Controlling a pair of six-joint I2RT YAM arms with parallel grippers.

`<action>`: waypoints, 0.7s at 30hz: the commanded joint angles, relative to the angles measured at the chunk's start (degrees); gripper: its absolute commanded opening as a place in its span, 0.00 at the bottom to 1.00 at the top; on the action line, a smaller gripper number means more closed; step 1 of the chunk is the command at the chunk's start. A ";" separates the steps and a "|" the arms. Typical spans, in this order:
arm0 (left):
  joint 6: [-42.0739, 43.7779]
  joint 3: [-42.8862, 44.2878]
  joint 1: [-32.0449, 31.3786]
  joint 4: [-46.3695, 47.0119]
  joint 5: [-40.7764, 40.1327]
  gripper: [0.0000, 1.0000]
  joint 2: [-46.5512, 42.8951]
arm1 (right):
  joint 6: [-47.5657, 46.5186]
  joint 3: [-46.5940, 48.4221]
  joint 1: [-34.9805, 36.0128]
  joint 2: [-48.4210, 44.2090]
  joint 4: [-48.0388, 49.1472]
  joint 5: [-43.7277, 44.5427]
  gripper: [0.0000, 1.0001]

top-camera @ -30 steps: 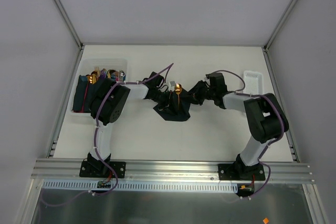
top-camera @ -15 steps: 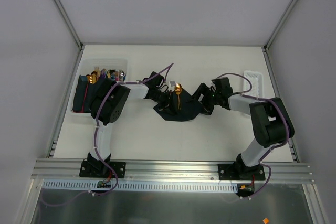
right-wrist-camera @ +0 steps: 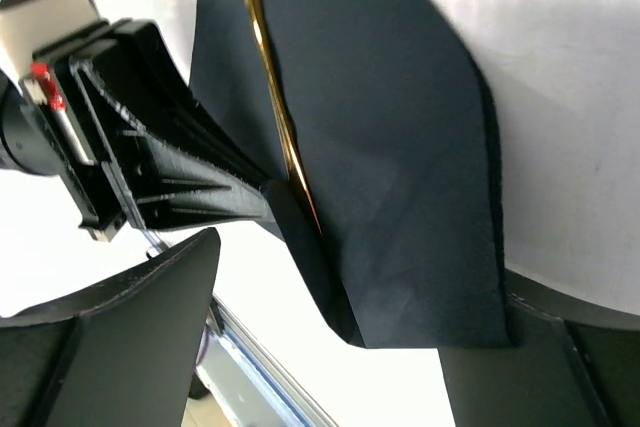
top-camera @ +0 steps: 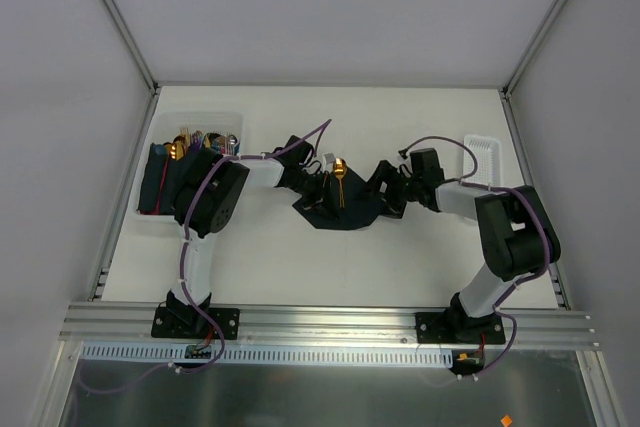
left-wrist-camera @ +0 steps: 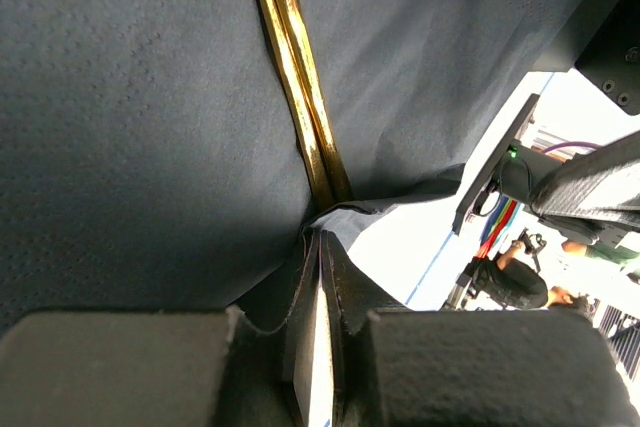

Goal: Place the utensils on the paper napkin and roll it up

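The utensils (left-wrist-camera: 300, 97), slim and gold-coloured, were laid side by side on the paper napkin (top-camera: 345, 215), a very dark, faintly embossed sheet lying in the middle of the table (top-camera: 430, 257). One napkin edge was raised and clamped in the closed left gripper (left-wrist-camera: 318, 247), apparently so that the roll could be started over the handles. The right gripper (right-wrist-camera: 350, 277) was held with its fingers spread wide about the opposite edge, gripping nothing.

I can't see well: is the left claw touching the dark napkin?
Touching. Left wrist view shows the left gripper pinching a lifted edge of the paper napkin.
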 commanded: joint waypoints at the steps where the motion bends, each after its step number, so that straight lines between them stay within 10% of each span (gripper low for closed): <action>1: 0.32 0.91 0.47 -0.74 -1.67 0.05 1.33 | -6.86 -2.53 -0.05 1.10 -4.34 1.31 0.85; 10: 0.23 1.35 0.47 -0.74 -0.62 0.05 0.89 | -15.31 -0.50 1.88 -1.55 -15.33 9.74 0.75; 21: 1.11 -0.66 0.03 0.75 3.25 0.06 -3.23 | -10.75 -0.86 1.88 1.62 -12.96 11.06 0.37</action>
